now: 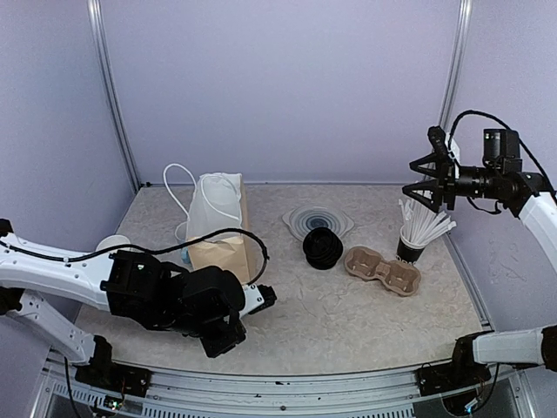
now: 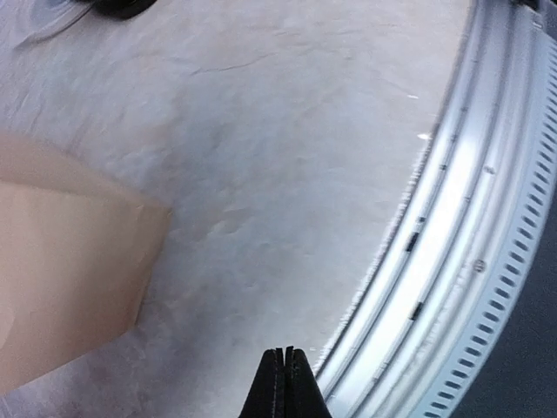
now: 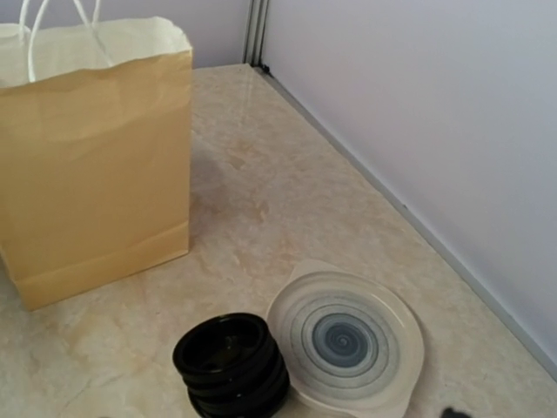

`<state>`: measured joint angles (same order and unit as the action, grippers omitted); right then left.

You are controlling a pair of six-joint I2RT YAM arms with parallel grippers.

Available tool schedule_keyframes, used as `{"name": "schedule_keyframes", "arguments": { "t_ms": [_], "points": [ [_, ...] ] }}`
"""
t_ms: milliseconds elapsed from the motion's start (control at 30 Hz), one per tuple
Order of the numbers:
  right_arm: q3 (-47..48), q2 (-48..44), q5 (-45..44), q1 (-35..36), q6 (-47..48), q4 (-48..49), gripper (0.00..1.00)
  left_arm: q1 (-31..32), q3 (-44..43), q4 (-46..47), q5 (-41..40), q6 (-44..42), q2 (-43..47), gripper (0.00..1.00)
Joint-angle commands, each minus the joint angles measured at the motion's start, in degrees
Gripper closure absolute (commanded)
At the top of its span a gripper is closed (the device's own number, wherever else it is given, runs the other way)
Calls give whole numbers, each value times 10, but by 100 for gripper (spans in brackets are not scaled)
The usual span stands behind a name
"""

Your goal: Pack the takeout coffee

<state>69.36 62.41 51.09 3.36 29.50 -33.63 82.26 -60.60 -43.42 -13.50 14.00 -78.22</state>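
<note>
Black cup [image 1: 410,250] of white sticks [image 1: 424,224] beside cardboard carrier [image 1: 383,270]; left claw [image 2: 285,355] together, right claw [image 1: 416,178] apart.

- Top view: bright, even, diffuse light; sharp all over. Soft shadow beside paper bag [image 1: 222,239].
- Left wrist view: soft focus, bag corner blurred. White glare along metal rail [image 2: 452,218], which bows at the edge. Dark, unlit wedge at bottom: left gripper [image 2: 285,355].
- Right wrist view: warm cast, sharp; faint sheen on table [image 3: 252,139].
</note>
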Motion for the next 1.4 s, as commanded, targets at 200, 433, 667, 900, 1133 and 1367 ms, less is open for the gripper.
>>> {"name": "schedule_keyframes", "arguments": {
  "t_ms": [200,433,667,900,1133,1367],
  "points": [
    [-20,3,-1,11,-2,13,21,-134,42,128,-111,15,-53,100],
    [-39,-8,-2,11,-8,24,21,-213,-4,210,-129,-73,-128,100],
    [-56,-14,-10,11,-8,27,21,-207,-40,222,-72,-118,-166,100],
    [-51,-7,-10,11,1,19,20,-130,8,131,-5,-87,-91,100],
    [-51,11,-7,11,2,23,21,-168,95,123,-64,8,7,100],
    [-48,13,-5,11,1,20,21,-194,107,160,-81,47,24,100]
  ]
}}
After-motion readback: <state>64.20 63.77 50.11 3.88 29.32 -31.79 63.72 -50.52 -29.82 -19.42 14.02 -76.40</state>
